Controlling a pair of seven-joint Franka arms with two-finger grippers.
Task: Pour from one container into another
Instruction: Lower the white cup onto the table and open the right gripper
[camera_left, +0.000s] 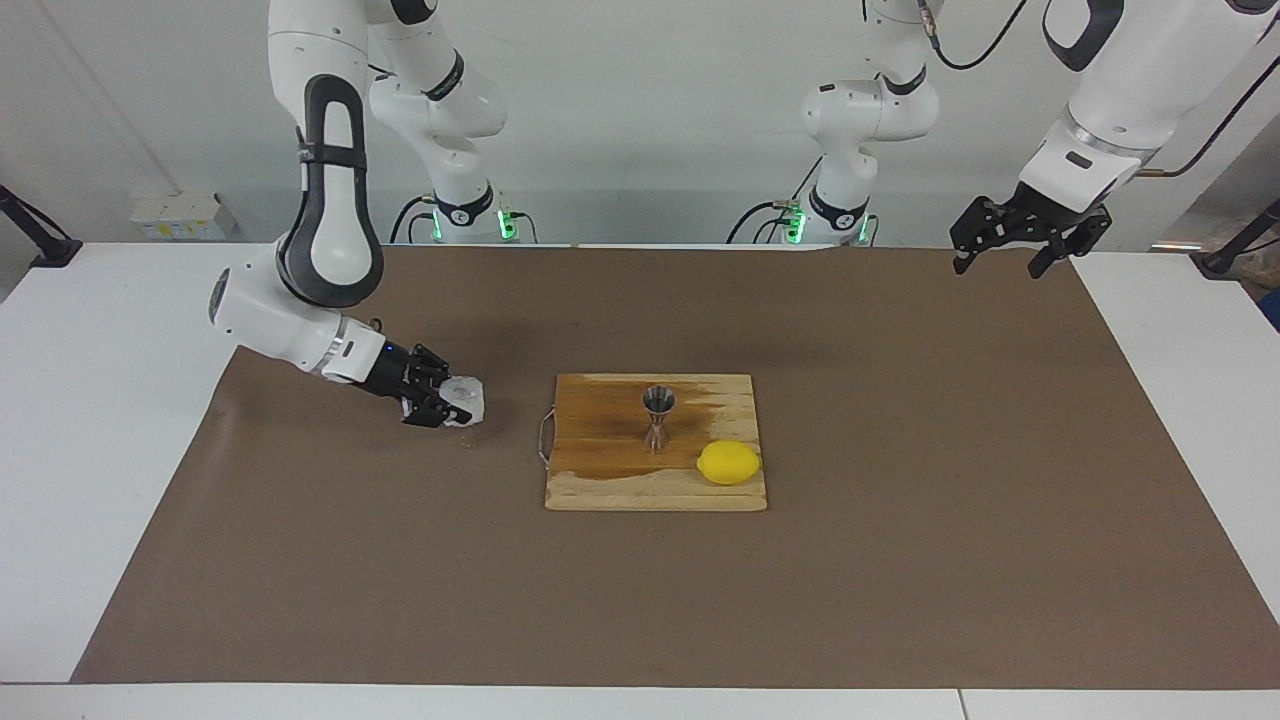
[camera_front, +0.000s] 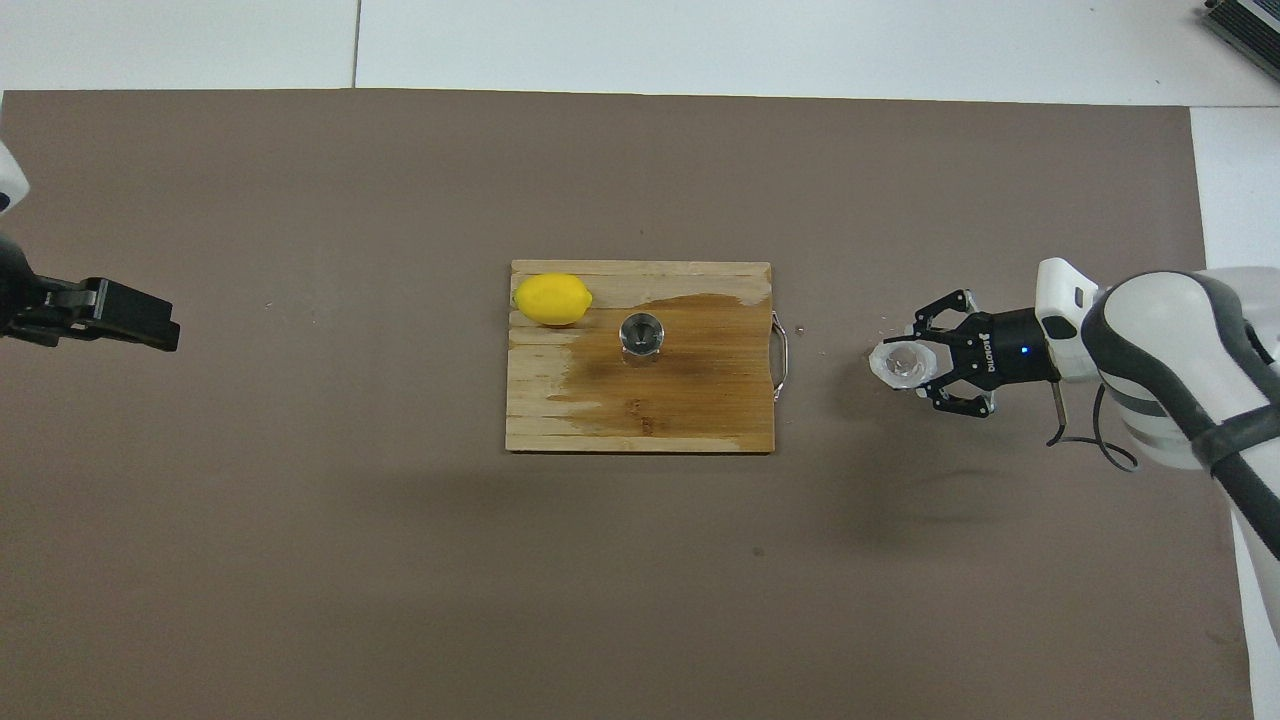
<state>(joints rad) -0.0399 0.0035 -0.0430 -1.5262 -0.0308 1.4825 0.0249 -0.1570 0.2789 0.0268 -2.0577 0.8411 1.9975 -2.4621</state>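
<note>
The clear glass cup (camera_left: 464, 400) is upright, low over the brown mat, beside the wooden board toward the right arm's end of the table. My right gripper (camera_left: 447, 405) is shut on it, with a finger on each side. I cannot tell whether the cup rests on the mat. Both show in the overhead view, the cup (camera_front: 898, 364) in the gripper (camera_front: 922, 366). The steel jigger (camera_left: 658, 418) stands upright on the board, also seen in the overhead view (camera_front: 641, 333). My left gripper (camera_left: 1003, 265) waits open and empty, raised over the mat's edge at the left arm's end.
The wooden board (camera_left: 600, 470) has a dark wet patch around the jigger and a wire handle on the side toward the cup. A yellow lemon (camera_left: 729, 462) lies on the board, farther from the robots than the jigger. The brown mat (camera_left: 900, 560) covers the table.
</note>
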